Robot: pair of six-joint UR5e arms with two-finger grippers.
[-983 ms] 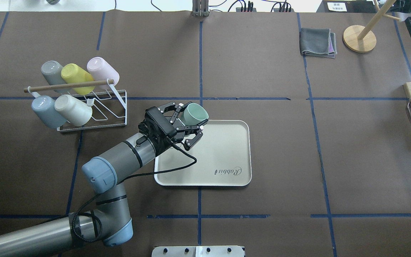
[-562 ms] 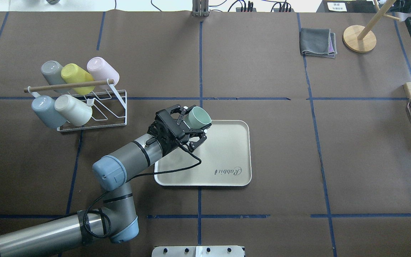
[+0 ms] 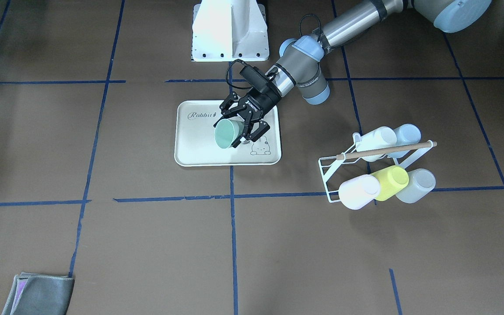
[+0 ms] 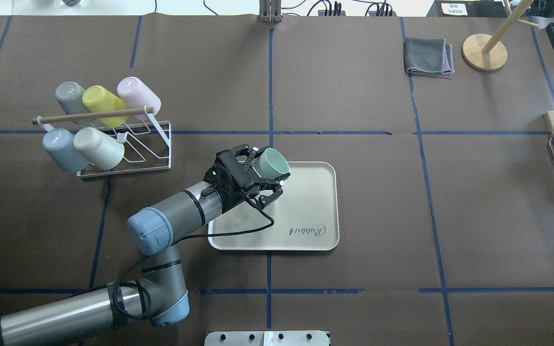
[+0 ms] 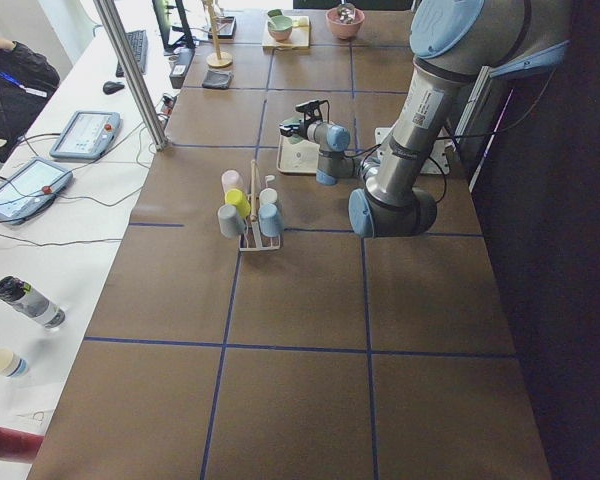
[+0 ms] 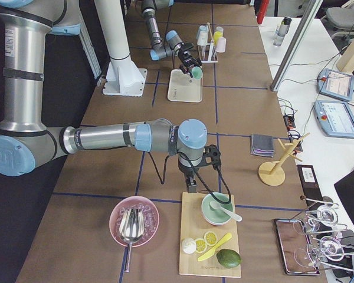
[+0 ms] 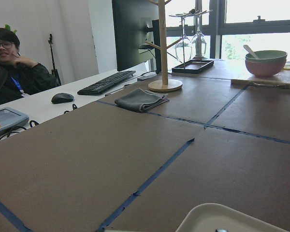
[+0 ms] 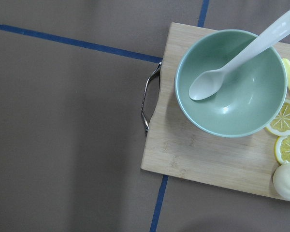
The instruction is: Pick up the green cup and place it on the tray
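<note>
My left gripper [image 4: 270, 168] is shut on the pale mint-green cup [image 4: 274, 162] and holds it tilted, mouth to the right, above the middle of the far side of the cream "Rabbit" tray [image 4: 306, 211]. In the front-facing view the green cup [image 3: 225, 133] hangs over the tray [image 3: 195, 151] in the gripper [image 3: 233, 132], near the bunny drawing. A tray corner [image 7: 222, 220] shows at the bottom of the left wrist view. My right gripper [image 6: 192, 186] shows only in the exterior right view, above a cutting board; it is open.
A white wire rack [image 4: 130, 144] with several pastel cups stands left of the tray. A folded grey cloth [image 4: 428, 57] and a wooden stand [image 4: 484, 52] are at the far right. A cutting board [image 8: 183, 150] carries a green bowl [image 8: 232, 87] with a spoon.
My left gripper has lowered the green cup a little towards the tray. The arm has followed.
</note>
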